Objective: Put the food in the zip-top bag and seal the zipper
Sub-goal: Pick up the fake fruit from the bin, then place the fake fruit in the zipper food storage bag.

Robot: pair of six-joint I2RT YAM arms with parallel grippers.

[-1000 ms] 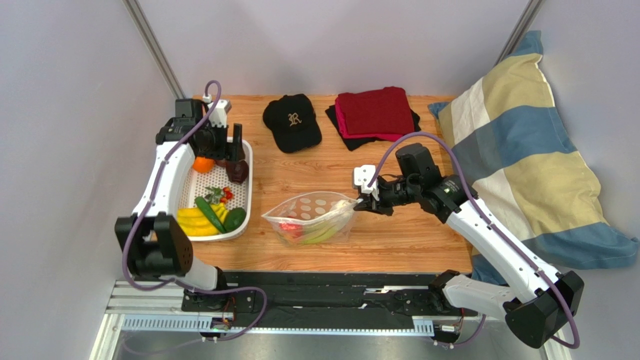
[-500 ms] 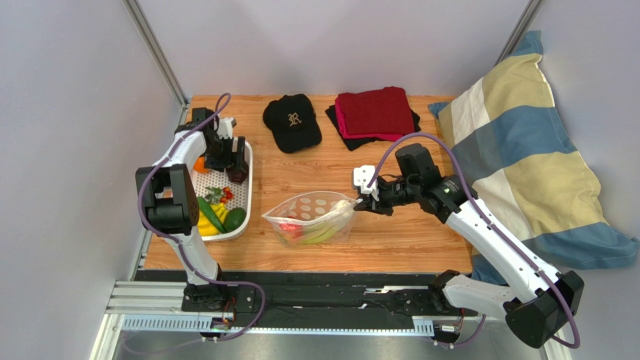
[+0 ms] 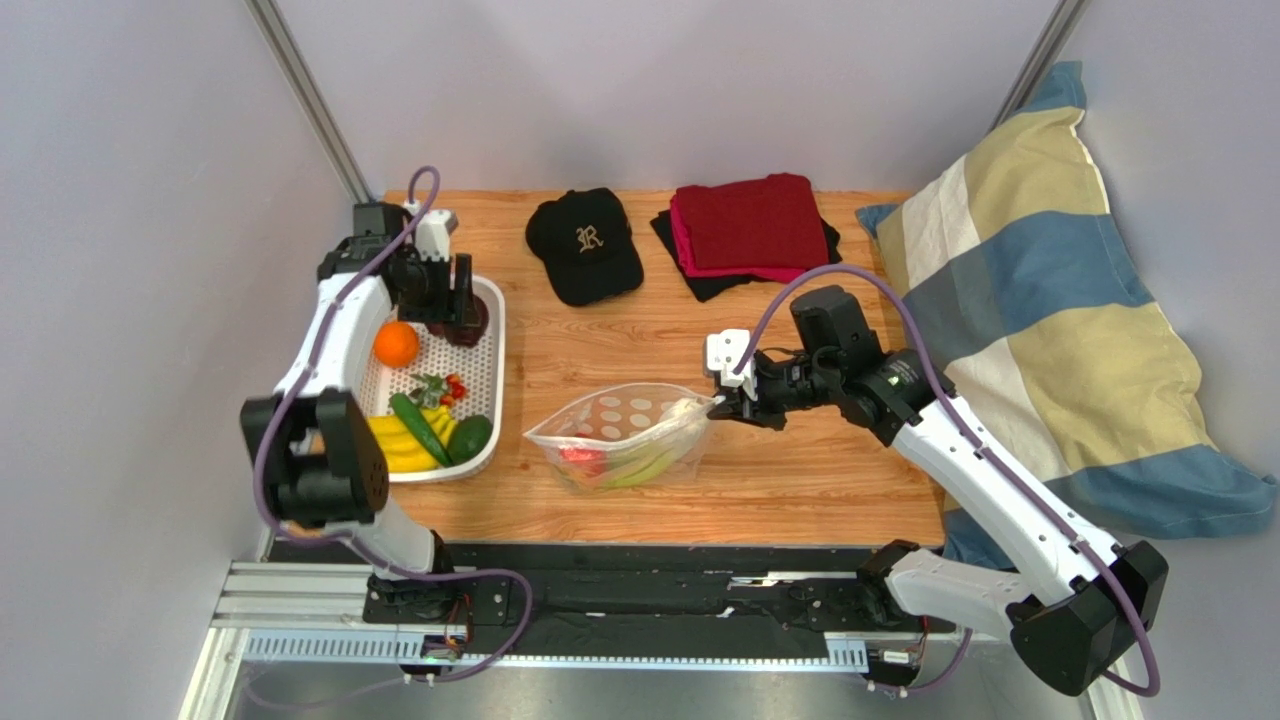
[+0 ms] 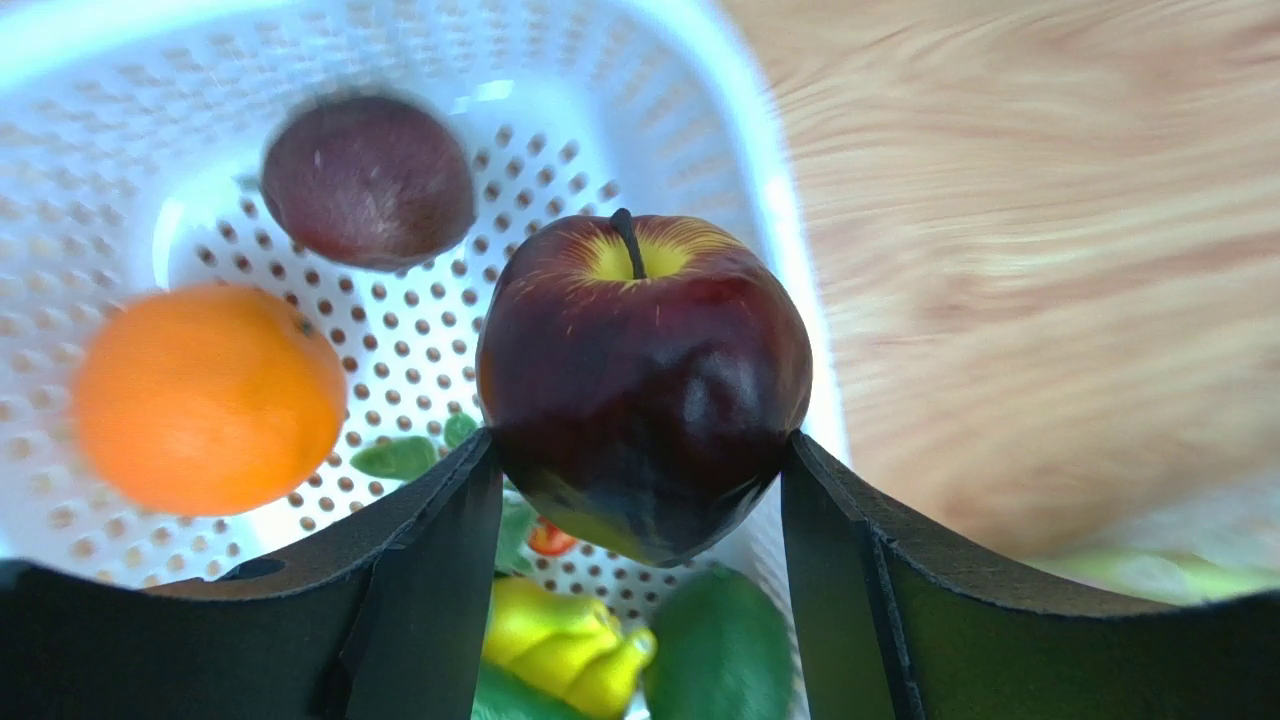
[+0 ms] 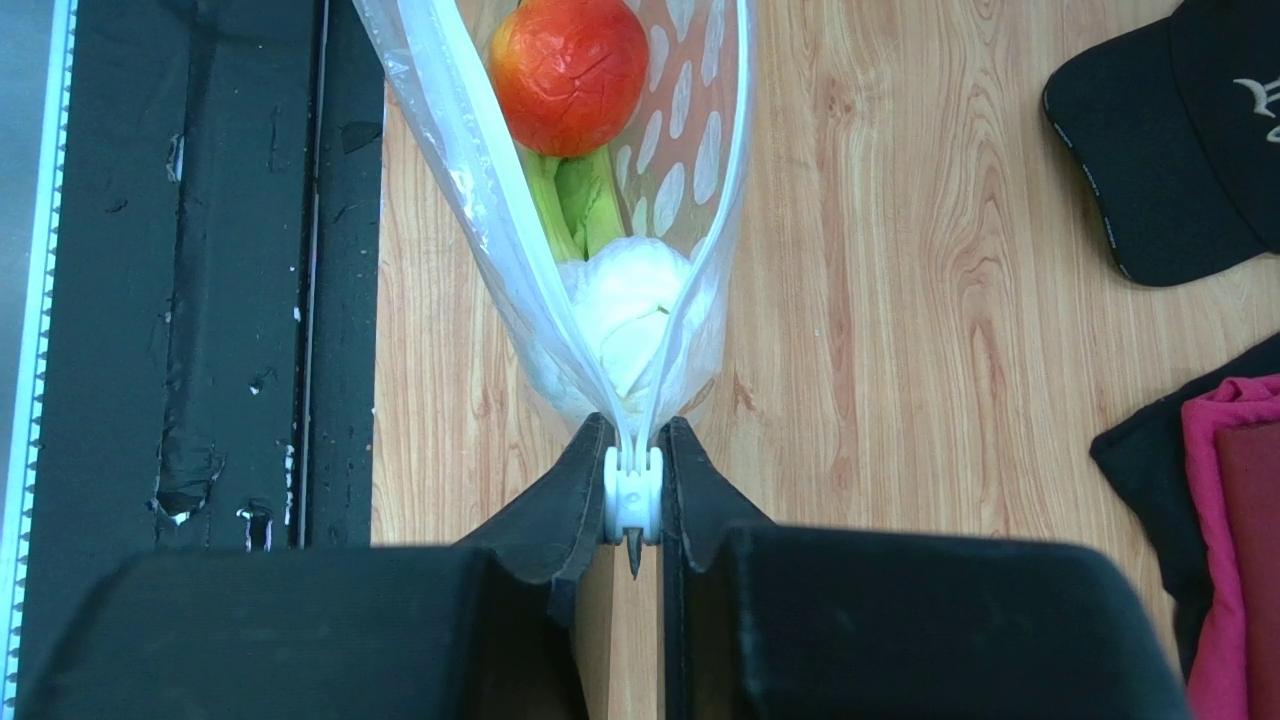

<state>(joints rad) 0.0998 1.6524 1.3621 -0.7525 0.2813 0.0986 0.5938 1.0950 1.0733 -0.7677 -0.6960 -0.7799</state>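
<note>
My left gripper (image 3: 455,305) is shut on a dark red apple with a yellow top (image 4: 643,398) and holds it above the far end of the white basket (image 3: 496,393). Below it in the basket lie an orange (image 4: 208,398) and a dark purple round fruit (image 4: 368,180). The clear dotted zip-top bag (image 3: 624,435) lies on the table with its mouth open. It holds a red-orange round fruit (image 5: 568,68) and a pale green-and-white stalk (image 5: 597,210). My right gripper (image 5: 633,503) is shut on the white zipper slider (image 5: 633,492) at the bag's right end.
The basket also holds yellow fruit (image 3: 388,444), a green cucumber (image 3: 421,428) and a green fruit (image 3: 469,438). A black cap (image 3: 583,245) and folded red and black cloths (image 3: 751,225) lie at the back. A striped pillow (image 3: 1052,300) lies at the right.
My left arm has come down a little over the basket's far end, and the orange beneath it now shows whole. The right arm and the bag have not moved.
</note>
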